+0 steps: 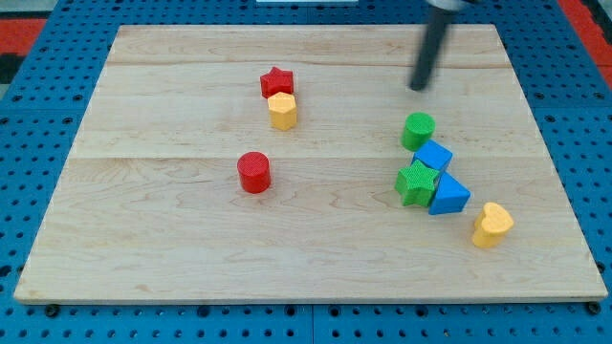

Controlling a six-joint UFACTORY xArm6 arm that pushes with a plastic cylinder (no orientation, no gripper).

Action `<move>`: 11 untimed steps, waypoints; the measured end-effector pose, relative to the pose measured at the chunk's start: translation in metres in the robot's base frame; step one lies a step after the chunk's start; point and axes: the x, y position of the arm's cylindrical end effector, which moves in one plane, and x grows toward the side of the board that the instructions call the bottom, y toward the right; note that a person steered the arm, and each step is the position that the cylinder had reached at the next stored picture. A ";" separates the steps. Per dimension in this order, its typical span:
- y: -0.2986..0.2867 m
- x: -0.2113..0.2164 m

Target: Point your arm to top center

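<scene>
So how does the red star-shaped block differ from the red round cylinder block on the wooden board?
The red star block has a pointed star outline; the red cylinder block is round. The star sits nearer the view's top, the cylinder lower, near the board's middle. The star touches the yellow hexagonal block; the cylinder stands alone. Both share the same red and lie to the view's left of my tip.

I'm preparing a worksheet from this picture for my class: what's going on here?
A robot arm's dark rod hangs over a wooden board; my tip is moving in the upper right area, touching no block. The nearest is the green cylinder, just below it, heading a cluster with a blue cube, a green star and a blue triangular block. A yellow heart lies lower right. A red star, a yellow hexagonal block and a red cylinder sit left of centre.
</scene>
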 end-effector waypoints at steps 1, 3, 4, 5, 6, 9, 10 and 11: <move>-0.146 0.002; -0.007 -0.094; -0.108 -0.092; -0.283 -0.038; -0.365 -0.007; -0.097 -0.059; -0.167 -0.094; -0.173 -0.070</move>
